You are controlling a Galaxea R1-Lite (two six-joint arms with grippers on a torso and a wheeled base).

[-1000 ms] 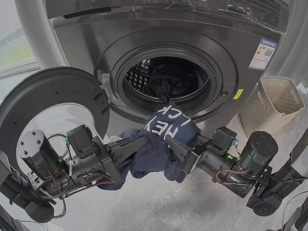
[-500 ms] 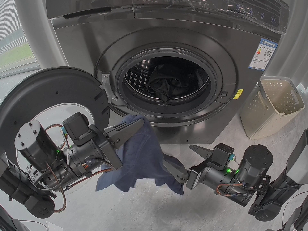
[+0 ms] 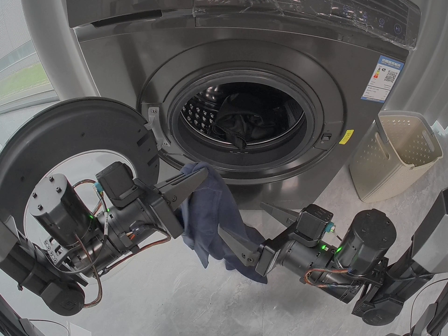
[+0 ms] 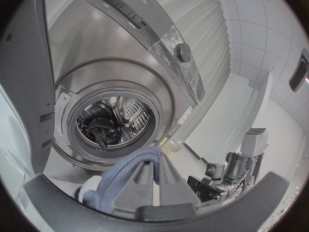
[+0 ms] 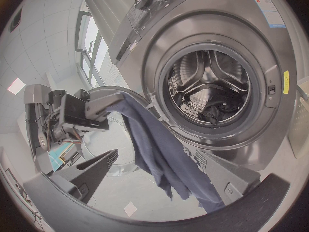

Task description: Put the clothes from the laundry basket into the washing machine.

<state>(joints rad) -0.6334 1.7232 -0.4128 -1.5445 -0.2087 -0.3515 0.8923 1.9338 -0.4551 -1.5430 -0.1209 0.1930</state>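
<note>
A navy blue garment hangs in front of the washing machine, just below its round opening. My left gripper is shut on the garment's top edge, and the cloth drapes down toward the floor. My right gripper is open lower down, its fingers spread wide; the hanging navy cloth falls between them and brushes one finger. A black garment lies inside the drum.
The machine's round door stands swung open at the left, close behind my left arm. A beige laundry basket sits on the floor at the right of the machine. Grey tiled floor lies below.
My right gripper has let go of the navy garment and opened. The printed part has fallen away from the drum lip, and the cloth now hangs from my left gripper alone.
</note>
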